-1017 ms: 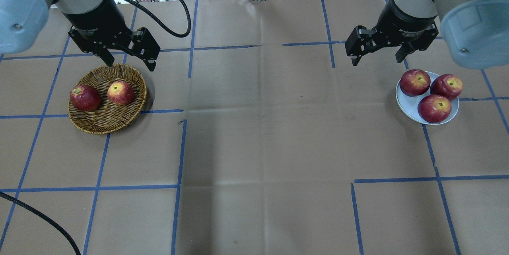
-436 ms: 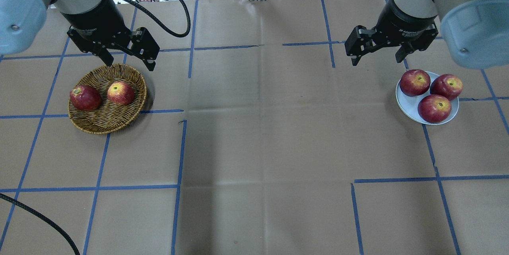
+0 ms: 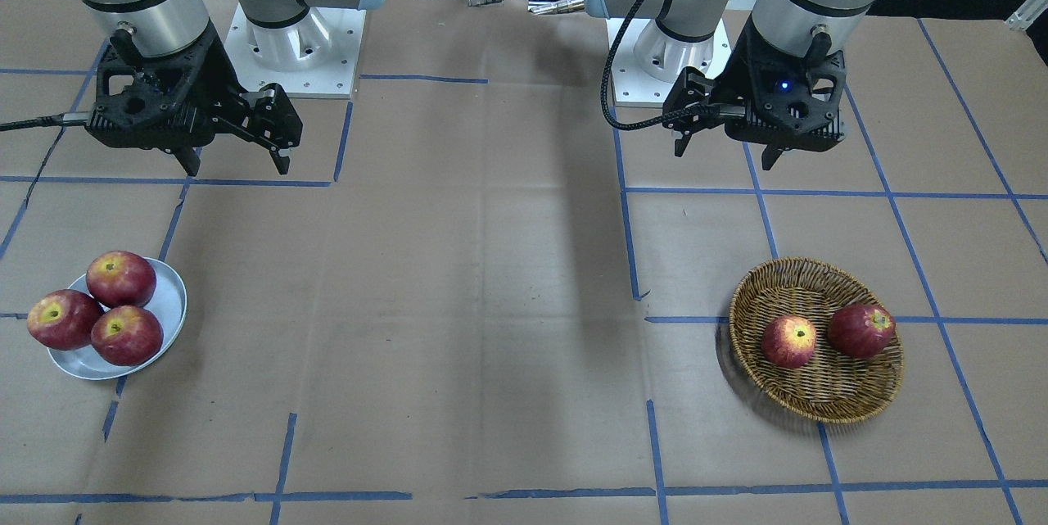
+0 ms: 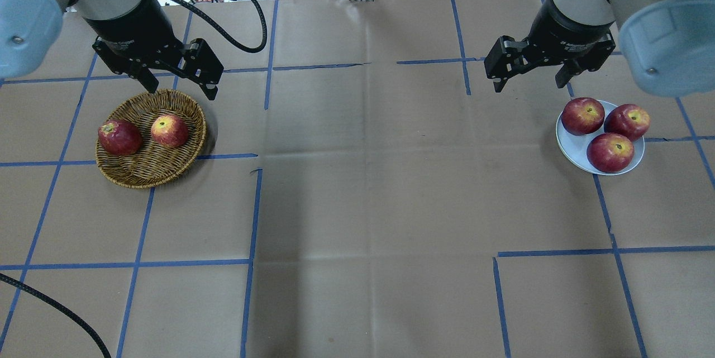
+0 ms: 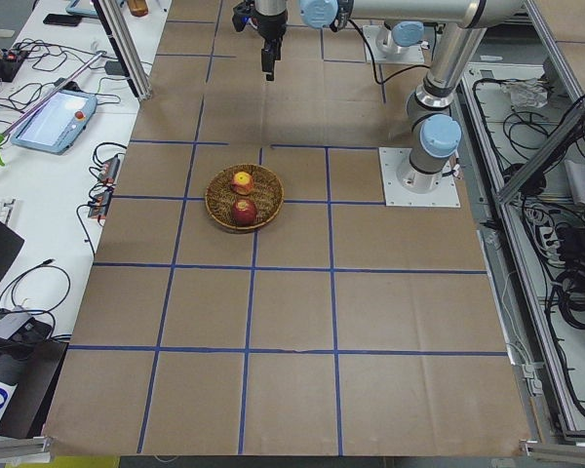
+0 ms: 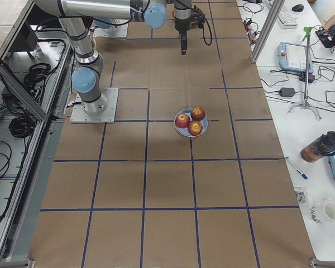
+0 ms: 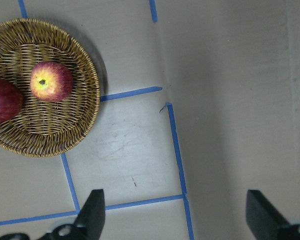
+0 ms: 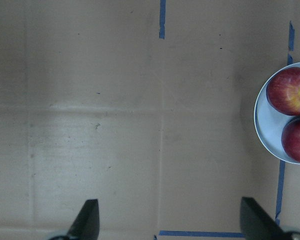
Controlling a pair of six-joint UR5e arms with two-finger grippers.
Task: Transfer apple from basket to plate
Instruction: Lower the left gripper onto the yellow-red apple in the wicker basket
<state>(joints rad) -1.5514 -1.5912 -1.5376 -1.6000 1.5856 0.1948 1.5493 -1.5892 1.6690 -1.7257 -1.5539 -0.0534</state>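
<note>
Table (image 4: 357, 207) is covered in brown paper with a blue tape grid, and both arms come in over it from the base side. The left arm (image 4: 120, 6) is on the basket end, the right arm (image 4: 581, 6) on the plate end. The basket (image 4: 151, 163) sits flat on the paper with two apples in it. The left gripper (image 4: 182, 91) hangs raised on the base side of the basket, clear of the rim. Its jaws are spread wide with nothing between them, and in the left wrist view the basket sits off to the upper left, not between the fingers (image 7: 92, 212). The right gripper (image 4: 528, 86) is also raised, jaws wide and empty, near the plate (image 4: 572, 143) but not over it. The plate carries three red apples (image 4: 610, 152) packed together, touching. The apple (image 4: 169, 130), with the yellow-orange blush, lies in the basket toward the table-centre side, stem hollow up. It is just beside the darker apple (image 4: 119, 137), which lies against the basket's outer side. Nothing is touching either one.
</note>
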